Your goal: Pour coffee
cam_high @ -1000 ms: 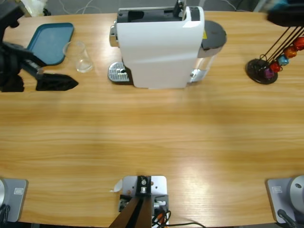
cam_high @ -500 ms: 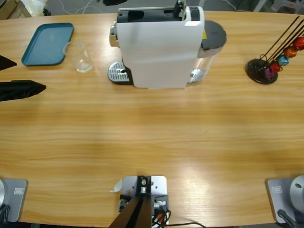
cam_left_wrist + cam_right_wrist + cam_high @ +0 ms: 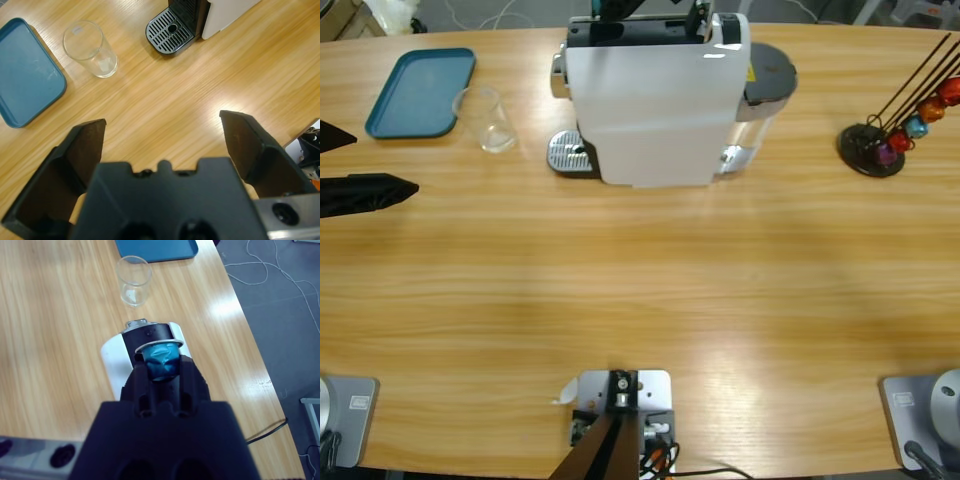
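The right hand [image 3: 161,371], pinching a blue capsule [image 3: 161,361], hangs directly above the coffee machine [image 3: 142,355] at frame centre. The left hand [image 3: 162,145], spread and empty, points at bare table near the glass [image 3: 90,48], upper left.

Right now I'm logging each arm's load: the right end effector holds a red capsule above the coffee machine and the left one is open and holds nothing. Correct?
Not quite: the capsule is blue, not red, as the right wrist view shows. The right end effector does hold it above the coffee machine, and the left end effector is open and holds nothing.
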{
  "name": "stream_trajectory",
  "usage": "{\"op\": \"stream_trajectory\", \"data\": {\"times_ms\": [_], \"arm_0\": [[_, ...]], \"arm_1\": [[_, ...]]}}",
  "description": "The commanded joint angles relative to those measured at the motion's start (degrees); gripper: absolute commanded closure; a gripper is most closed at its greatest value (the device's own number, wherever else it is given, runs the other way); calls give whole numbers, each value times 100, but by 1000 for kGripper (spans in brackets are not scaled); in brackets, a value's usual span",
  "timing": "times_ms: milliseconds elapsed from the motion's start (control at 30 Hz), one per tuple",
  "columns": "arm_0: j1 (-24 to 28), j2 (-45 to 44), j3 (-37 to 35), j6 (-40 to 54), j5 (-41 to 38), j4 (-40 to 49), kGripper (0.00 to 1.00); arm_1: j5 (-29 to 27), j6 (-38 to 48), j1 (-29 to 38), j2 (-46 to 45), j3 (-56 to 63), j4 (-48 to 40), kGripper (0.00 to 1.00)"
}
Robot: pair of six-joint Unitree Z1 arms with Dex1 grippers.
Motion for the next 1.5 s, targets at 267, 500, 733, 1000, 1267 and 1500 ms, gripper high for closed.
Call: {"op": "stream_trajectory", "data": {"times_ms": [267,500,733,1000,1267,1500], "arm_0": [[61,73,347,42,36,-52,4],[61,52,384,33,27,-73,4],[61,49,393,33,31,-82,4],[61,112,411,33,20,-150,4],[61,174,370,50,50,-196,0],[54,179,224,6,-40,-196,1]], "arm_1": [[30,-131,-62,337,138,59,1000],[67,-219,8,304,454,106,1000],[-49,-161,78,364,426,80,281],[-295,-103,124,-4,354,34,9],[-191,832,991,-861,224,641,1000],[-1153,4901,1077,-2058,2752,-76,1000]]}}
